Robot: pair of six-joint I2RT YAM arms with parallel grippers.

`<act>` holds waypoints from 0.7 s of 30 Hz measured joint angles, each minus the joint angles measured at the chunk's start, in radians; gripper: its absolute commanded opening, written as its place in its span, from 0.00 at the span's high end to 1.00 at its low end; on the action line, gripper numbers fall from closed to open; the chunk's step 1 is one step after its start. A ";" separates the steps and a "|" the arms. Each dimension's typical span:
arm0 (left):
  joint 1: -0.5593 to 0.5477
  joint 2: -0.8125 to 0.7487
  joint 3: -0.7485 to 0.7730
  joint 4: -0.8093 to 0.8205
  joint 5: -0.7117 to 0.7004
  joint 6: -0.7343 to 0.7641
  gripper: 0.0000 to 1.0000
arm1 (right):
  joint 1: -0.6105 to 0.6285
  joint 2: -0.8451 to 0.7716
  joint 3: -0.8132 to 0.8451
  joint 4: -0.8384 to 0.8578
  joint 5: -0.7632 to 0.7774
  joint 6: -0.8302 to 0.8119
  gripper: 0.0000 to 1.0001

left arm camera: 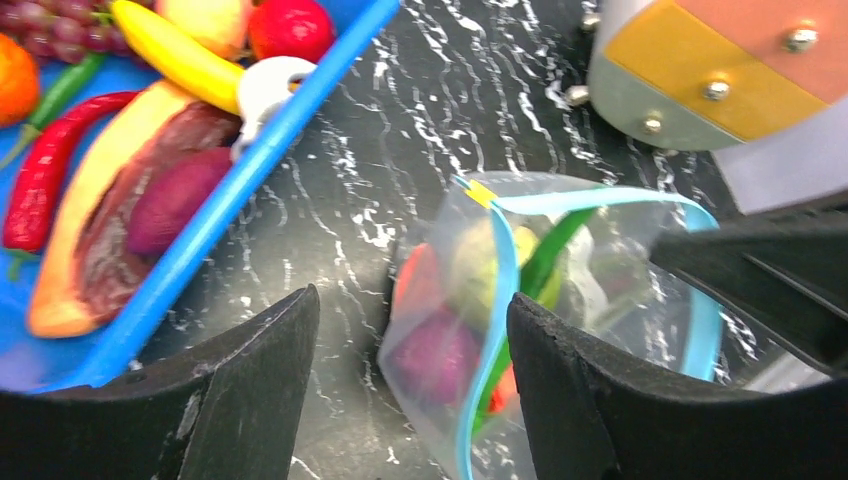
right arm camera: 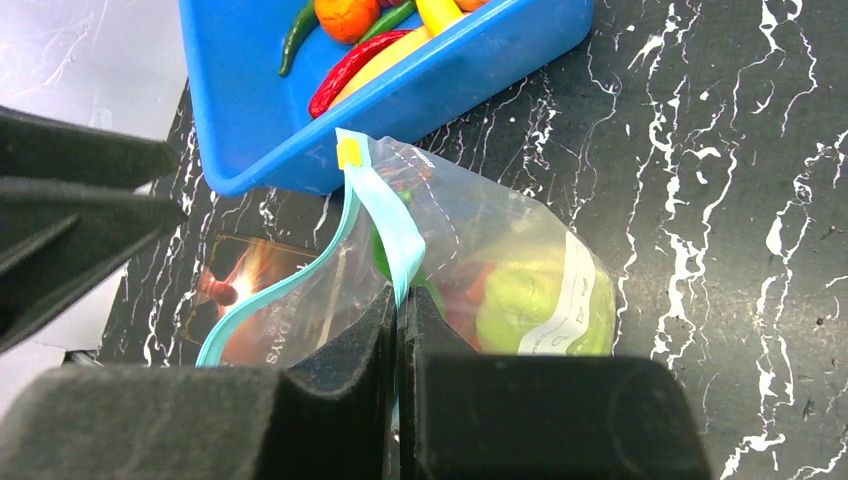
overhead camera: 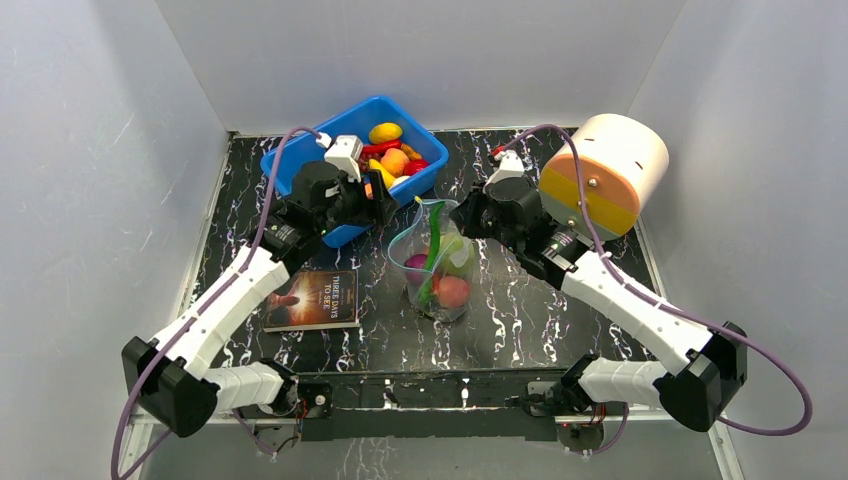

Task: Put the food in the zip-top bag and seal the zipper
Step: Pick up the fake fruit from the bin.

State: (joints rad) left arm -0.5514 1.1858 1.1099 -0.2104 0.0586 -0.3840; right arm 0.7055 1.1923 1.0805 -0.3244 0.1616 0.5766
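A book (overhead camera: pixel 313 298) lies nearest, on the left. At mid-table the zip-top bag (overhead camera: pixel 440 270) holds a purple onion (left arm camera: pixel 435 355), a green bean (left arm camera: pixel 550 255) and a green cabbage (right arm camera: pixel 520 295). Its length runs bottom to top, with the gaping mouth at the upper end. The right gripper (right arm camera: pixel 398 300) is pinched on the zipper (right arm camera: pixel 385 225). The left gripper (left arm camera: pixel 412 298) hangs spread beside the mouth, holding nothing. Beyond, a blue bin (right arm camera: pixel 250 110) holds a banana (left arm camera: pixel 175 50), a red chilli (left arm camera: pixel 45 165), an orange (left arm camera: pixel 15 75) and grapes (left arm camera: pixel 40 15).

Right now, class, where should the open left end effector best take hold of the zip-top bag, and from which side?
Probably the zipper strip near its yellow tab, approaching from the blue bin side. The zip-top bag stands mouth-up, and the right end effector pinches the other lip.
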 measured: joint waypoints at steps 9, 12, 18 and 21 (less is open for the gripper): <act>0.081 0.121 0.085 -0.064 -0.116 0.044 0.36 | 0.000 -0.020 0.000 -0.019 -0.019 -0.020 1.00; 0.143 0.174 0.100 -0.071 -0.130 0.046 0.36 | 0.000 -0.041 -0.012 -0.018 -0.039 -0.029 1.00; 0.251 0.296 0.144 -0.051 -0.161 0.063 0.24 | 0.000 -0.071 -0.016 -0.025 -0.063 -0.027 1.00; 0.284 0.357 0.164 -0.025 -0.188 0.072 0.23 | 0.000 -0.081 -0.016 -0.039 -0.086 -0.021 1.00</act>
State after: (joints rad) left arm -0.2676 1.5433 1.2739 -0.2352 -0.1295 -0.3119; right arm 0.7055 1.1110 1.0641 -0.3634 0.0757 0.5560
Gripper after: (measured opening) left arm 0.761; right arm 0.009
